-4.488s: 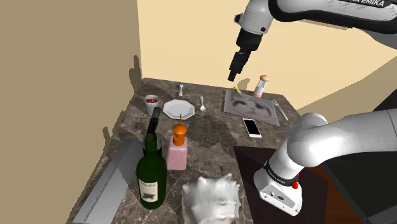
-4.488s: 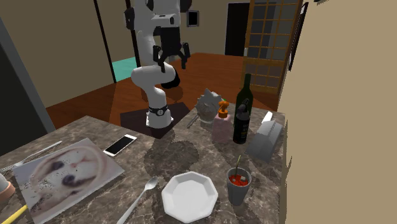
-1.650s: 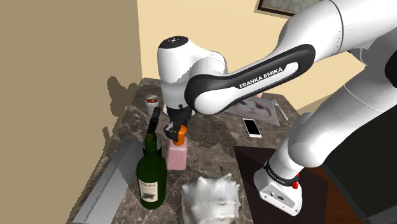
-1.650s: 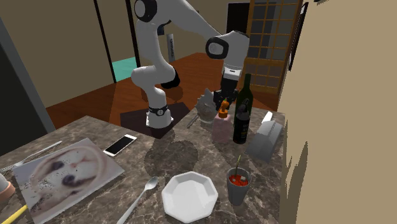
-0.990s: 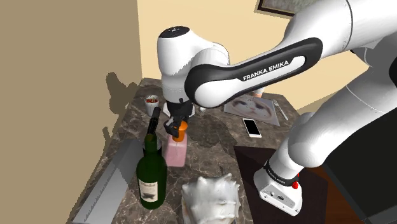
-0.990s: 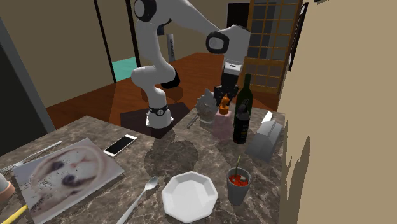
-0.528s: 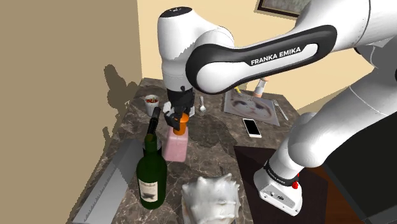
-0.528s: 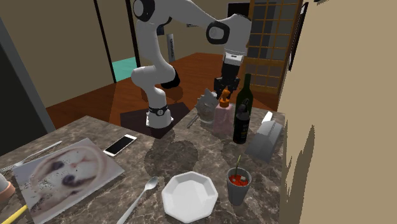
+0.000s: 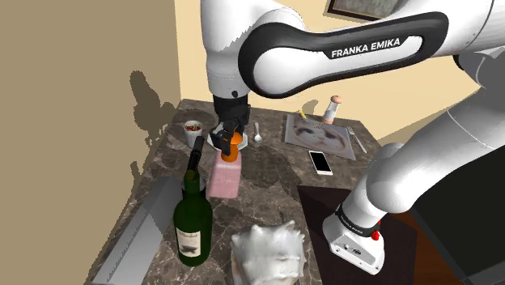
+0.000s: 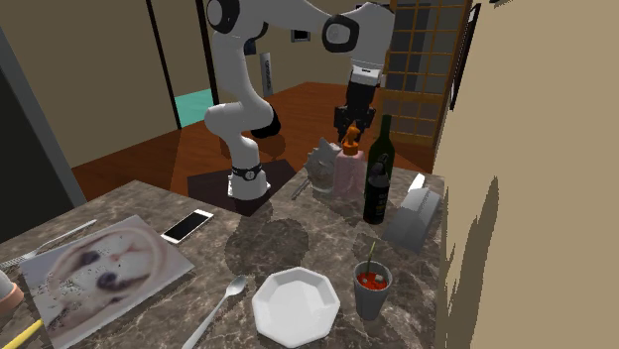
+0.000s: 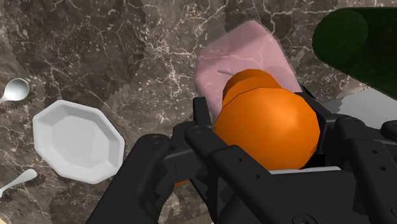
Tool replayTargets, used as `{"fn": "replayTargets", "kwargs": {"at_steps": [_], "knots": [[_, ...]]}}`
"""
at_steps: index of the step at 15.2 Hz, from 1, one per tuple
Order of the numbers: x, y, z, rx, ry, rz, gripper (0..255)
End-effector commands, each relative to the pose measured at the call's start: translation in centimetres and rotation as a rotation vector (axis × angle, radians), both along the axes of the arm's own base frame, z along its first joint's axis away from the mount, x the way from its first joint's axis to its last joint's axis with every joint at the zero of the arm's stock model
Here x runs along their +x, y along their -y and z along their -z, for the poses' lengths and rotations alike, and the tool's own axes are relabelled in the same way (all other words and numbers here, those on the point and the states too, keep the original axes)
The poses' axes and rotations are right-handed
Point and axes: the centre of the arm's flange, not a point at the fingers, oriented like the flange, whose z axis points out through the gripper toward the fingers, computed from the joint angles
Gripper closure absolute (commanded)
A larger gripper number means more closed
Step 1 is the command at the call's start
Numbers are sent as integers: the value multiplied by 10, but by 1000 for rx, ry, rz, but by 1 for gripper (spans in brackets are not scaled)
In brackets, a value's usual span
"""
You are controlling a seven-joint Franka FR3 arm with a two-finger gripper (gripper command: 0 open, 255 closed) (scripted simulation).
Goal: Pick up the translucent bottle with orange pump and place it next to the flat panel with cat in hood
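Observation:
The pink translucent bottle point(image 9: 225, 178) with an orange pump point(image 9: 231, 151) hangs clear above the marble table point(image 9: 267, 174), and my gripper point(image 9: 230, 139) is shut on the pump. In the second exterior view the bottle point(image 10: 348, 171) hangs under the gripper point(image 10: 349, 137), beside the wine bottle. The wrist view has the orange pump point(image 11: 267, 126) clasped between the black fingers point(image 11: 191, 153), with the pink body point(image 11: 245, 54) below it. The cat panel point(image 9: 319, 135) lies flat at the table's far side in the shoulder view; in the second exterior view the panel point(image 10: 99, 268) lies near the front left.
A dark green wine bottle point(image 9: 193, 217) stands close beside the lifted bottle. A white plate point(image 9: 226, 138), spoon point(image 9: 257, 132), cup with red contents point(image 9: 193, 128), phone point(image 9: 321, 162), grey box point(image 9: 137, 235) and white shell-like object point(image 9: 267, 253) share the table. A wall borders it on the shoulder view's left.
The gripper has risen with the bottle, which has come up off the table and shifted slightly toward the plate. Nothing else on the table has moved.

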Motion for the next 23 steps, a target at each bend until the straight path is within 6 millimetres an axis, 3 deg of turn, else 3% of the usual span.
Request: {"fn": "replayTargets", "kwargs": {"at_steps": [1,23], "knots": [[1,0,-11,0,0,0,255],[1,0,-127,0,0,0,255]]}}
